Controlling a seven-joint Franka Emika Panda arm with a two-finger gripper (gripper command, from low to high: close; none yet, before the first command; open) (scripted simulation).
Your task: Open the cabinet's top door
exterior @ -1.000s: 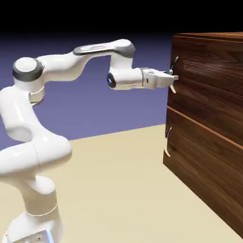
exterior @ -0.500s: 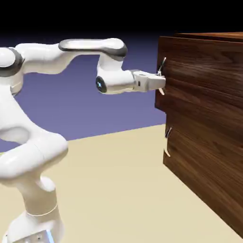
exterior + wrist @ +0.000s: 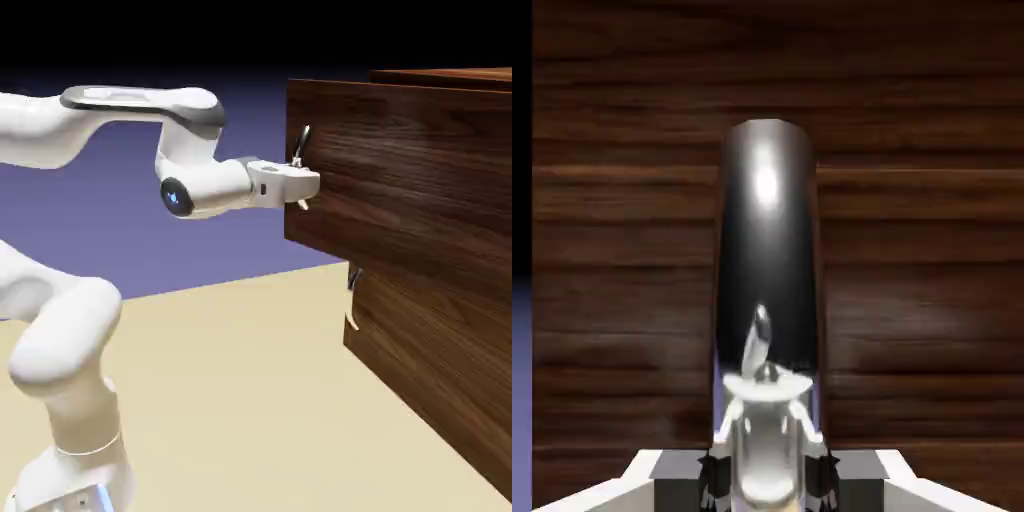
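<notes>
The top door (image 3: 400,170) sits at 2 o'clock in the exterior view and stands well out from the cabinet (image 3: 440,380), clearly in front of the lower panel (image 3: 430,350). So the opening is partly done; more pulling is left, I judge. The gripper (image 3: 303,185) is closed tight on the silver handle (image 3: 767,250), which fills the hand view's middle.
</notes>
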